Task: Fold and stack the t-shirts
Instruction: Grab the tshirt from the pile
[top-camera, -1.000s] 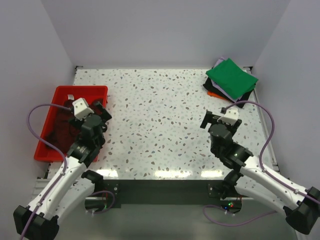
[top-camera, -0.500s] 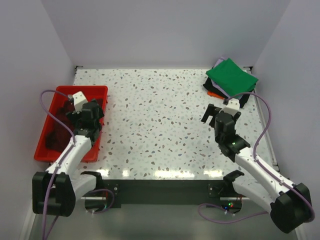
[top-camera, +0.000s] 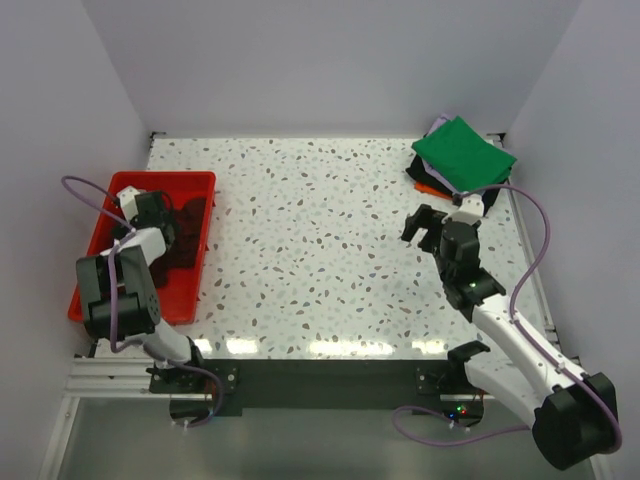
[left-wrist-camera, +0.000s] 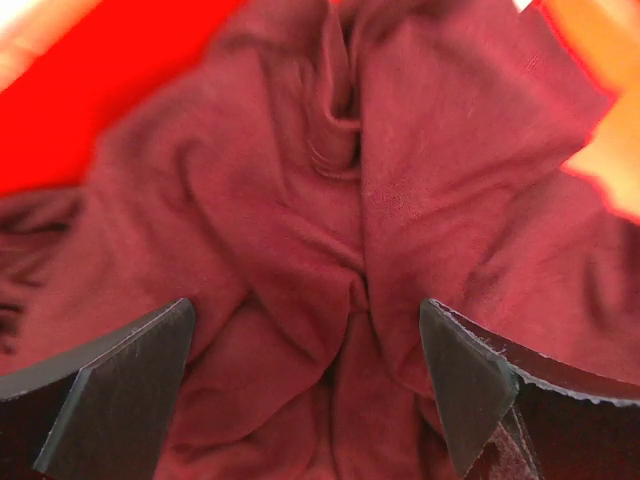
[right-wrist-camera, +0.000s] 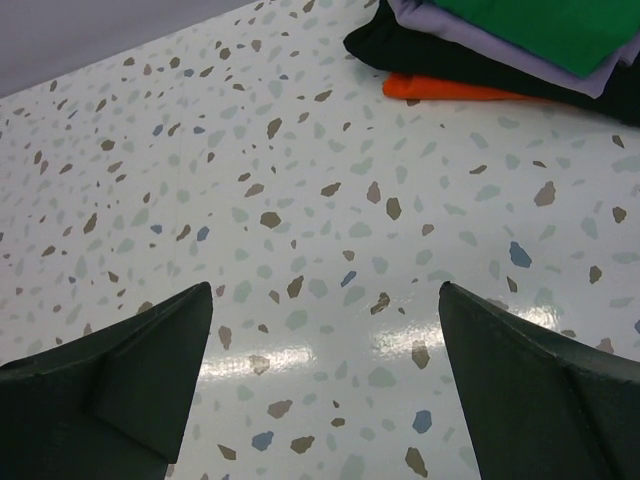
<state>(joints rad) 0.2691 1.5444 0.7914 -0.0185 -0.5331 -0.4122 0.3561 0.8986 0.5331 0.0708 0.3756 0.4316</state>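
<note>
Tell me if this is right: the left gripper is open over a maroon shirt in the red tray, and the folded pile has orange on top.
Not quite. The top view shows the green shirt on top; the orange shirt lies at the bottom, against the table. The rest holds.

Crumpled maroon t-shirt (left-wrist-camera: 330, 200), red tray (left-wrist-camera: 90, 100), wide-spread end effector (left-wrist-camera: 310, 385)

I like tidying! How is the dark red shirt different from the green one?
The maroon shirt is crumpled; the green shirt is folded flat. The maroon shirt lies in the red tray, left; the green shirt tops a pile, far right. The open left pincer hangs over the maroon shirt; the open right pincer sits short of the green shirt. Both are cloth, neither gripped.
</note>
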